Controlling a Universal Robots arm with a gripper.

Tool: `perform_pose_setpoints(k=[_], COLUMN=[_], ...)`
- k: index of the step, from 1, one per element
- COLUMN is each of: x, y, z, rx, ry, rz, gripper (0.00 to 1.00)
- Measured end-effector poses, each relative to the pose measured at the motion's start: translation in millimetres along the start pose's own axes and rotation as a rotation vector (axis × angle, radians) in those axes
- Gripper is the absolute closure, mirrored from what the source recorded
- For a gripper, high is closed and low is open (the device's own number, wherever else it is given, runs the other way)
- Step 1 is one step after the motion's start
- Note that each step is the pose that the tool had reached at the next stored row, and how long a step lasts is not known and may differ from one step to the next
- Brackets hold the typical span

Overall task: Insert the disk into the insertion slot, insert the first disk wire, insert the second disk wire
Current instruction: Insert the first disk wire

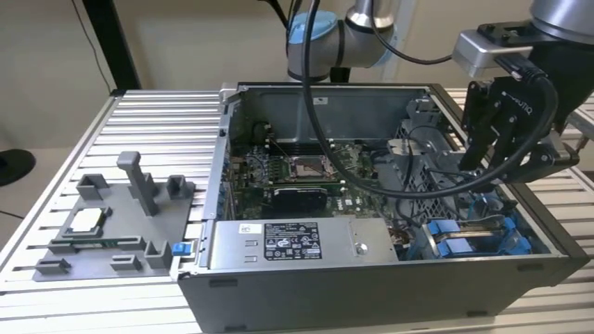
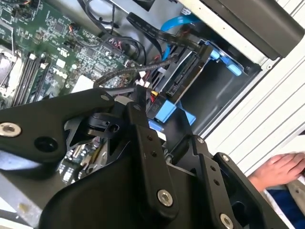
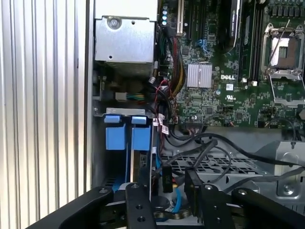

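The disk (image 1: 461,245) stands edge-on inside the insertion slot (image 1: 516,240) at the case's front corner on the exterior view's right, its blue carrier tabs (image 3: 140,137) facing outward. In the second wrist view the disk's dark edge (image 2: 187,75) sits between blue rails. My gripper (image 1: 483,167) hangs over the perforated drive cage just behind the slot, its fingers (image 3: 137,205) apart. A black wire connector (image 3: 167,178) lies loose between them, touching neither that I can see. A blue wire (image 2: 177,22) curves toward the disk's rear.
The grey power-supply box (image 1: 288,243) fills the case's front, with the motherboard (image 1: 307,174) and processor socket behind. A grey parts fixture (image 1: 111,223) rests on the ribbed table at the exterior view's left. A person's hand (image 2: 279,169) rests outside the case wall.
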State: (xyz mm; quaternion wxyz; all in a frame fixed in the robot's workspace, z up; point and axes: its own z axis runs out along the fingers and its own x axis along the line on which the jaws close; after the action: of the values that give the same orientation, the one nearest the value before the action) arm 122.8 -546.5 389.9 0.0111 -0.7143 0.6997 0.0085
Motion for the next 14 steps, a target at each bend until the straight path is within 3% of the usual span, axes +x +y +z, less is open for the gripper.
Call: perform_pose_setpoints(k=[6, 11, 14], x=[0.8, 0.9, 0.9], y=[0.8, 1.0, 1.1], z=[1.4, 1.9, 2.4], rx=[0.0015, 0.01, 0.0196], ry=[0.0, 0.0002, -0.0007], rz=[-0.046, -0.086, -0.091], gripper=[0.0, 0.0, 0.0])
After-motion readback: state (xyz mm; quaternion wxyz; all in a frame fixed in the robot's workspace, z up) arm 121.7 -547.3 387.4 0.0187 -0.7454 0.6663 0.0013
